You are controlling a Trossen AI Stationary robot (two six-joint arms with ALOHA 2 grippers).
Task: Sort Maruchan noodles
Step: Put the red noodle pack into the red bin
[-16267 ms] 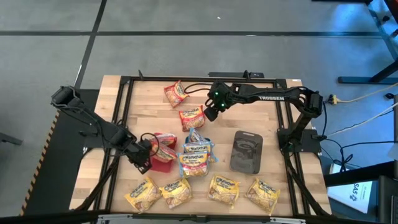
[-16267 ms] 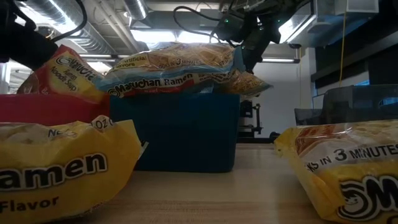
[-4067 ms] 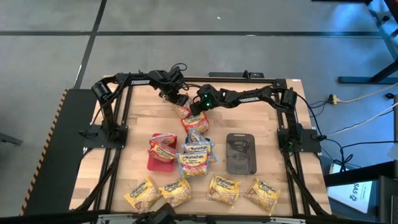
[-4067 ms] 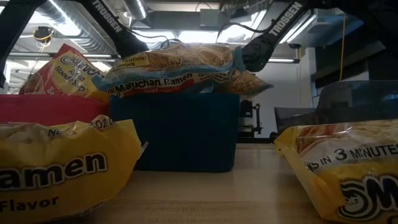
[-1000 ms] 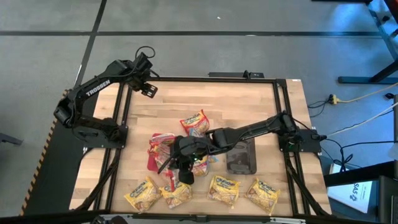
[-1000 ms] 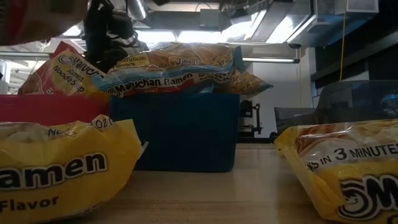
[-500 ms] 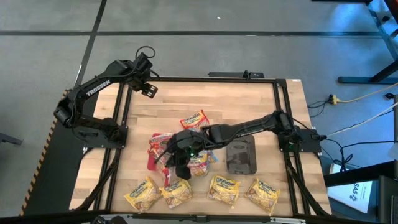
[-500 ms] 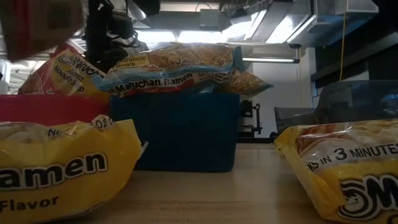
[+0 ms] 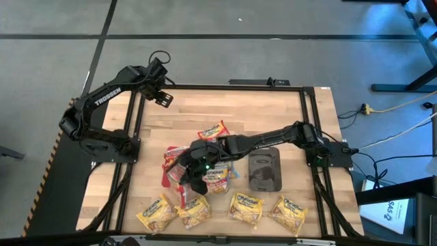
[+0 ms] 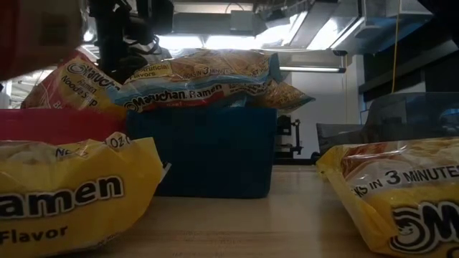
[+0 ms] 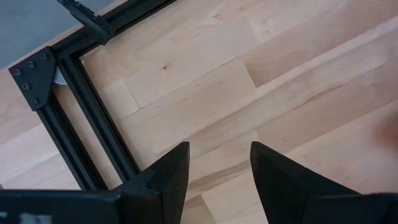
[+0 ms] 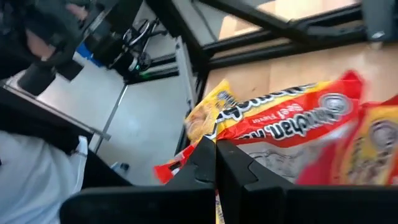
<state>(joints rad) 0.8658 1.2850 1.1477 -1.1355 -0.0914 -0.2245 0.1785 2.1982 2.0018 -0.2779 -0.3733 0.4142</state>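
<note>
Left gripper [image 11: 214, 171] parted, raised at far-left corner; right gripper [image 12: 216, 163] clamped, arm stretched across centre.

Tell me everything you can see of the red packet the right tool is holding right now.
The red packet is a crinkly plastic Maruchan ramen pack, red with a yellow-orange end and a printed logo. The shut right tool pinches it by one red edge, so it hangs in the air, tilted, touching nothing else visible. In the high view it sits near the red tray, just behind the yellow packets along the front edge. Its far side is hidden.
</note>
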